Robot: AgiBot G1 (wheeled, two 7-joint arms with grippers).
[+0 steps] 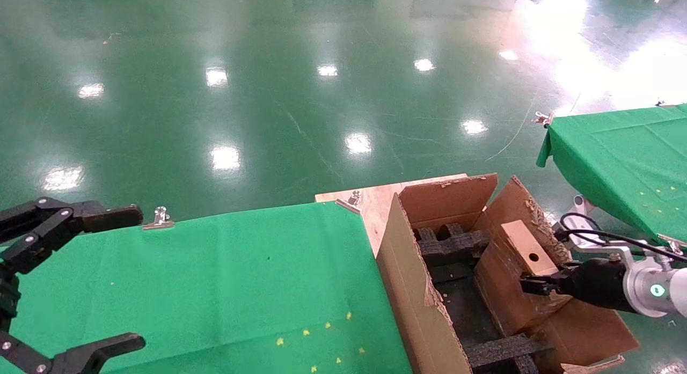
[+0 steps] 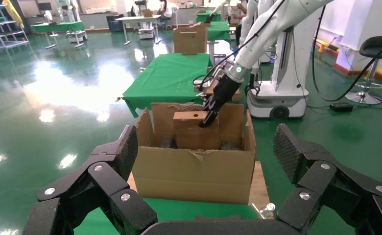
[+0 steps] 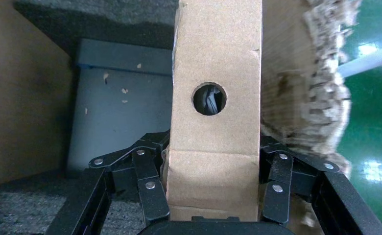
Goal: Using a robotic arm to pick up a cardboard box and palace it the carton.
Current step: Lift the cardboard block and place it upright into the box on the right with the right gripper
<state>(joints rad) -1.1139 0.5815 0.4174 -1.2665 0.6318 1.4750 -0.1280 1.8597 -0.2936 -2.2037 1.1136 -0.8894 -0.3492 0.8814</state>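
Inside one carton [image 1: 413,288], right claw [image 1: 528,285] grips one cardboard box [image 1: 523,245].

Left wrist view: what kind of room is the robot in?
Probably a robot test hall or factory floor: a shiny green floor, rows of tables under green cloth, and another white robot on a wheeled base nearby.

bright overhead lamps throw white glare patches on the glossy green floor [image 1: 225,95]; carton [image 1: 424,288] interior lies shadowed
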